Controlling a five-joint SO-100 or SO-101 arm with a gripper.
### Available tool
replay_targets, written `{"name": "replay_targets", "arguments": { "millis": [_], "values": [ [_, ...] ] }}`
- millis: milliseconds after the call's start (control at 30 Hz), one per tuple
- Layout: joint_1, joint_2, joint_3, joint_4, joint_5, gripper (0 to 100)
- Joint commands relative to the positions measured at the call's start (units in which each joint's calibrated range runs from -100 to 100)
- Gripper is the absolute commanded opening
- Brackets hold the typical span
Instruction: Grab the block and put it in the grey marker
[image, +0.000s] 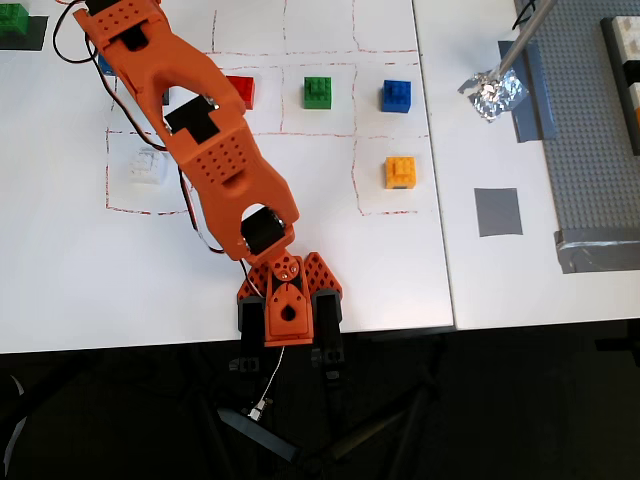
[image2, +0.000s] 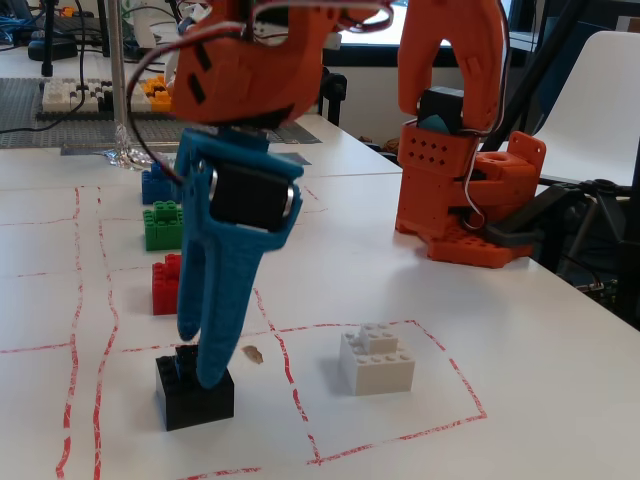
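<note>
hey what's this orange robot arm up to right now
The orange arm has its blue gripper lowered onto the black block at the near end of the row in the fixed view, fingertips about level with its top stud. The fingers have not closed on it yet, and the block sits on the table, not lifted. The grey marker lies bare across the table in the overhead view. The red block, green block, blue block, orange block and white block sit untouched.
</note>
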Motion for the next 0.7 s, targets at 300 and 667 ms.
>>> {"name": "replay_targets", "arguments": {
  "millis": [300,667],
  "values": [
    [3.6,0.6,-5.1,-2.5,0.5,25],
    [4.3,2.7,-3.9,-5.2,0.6,22]
  ]
}}
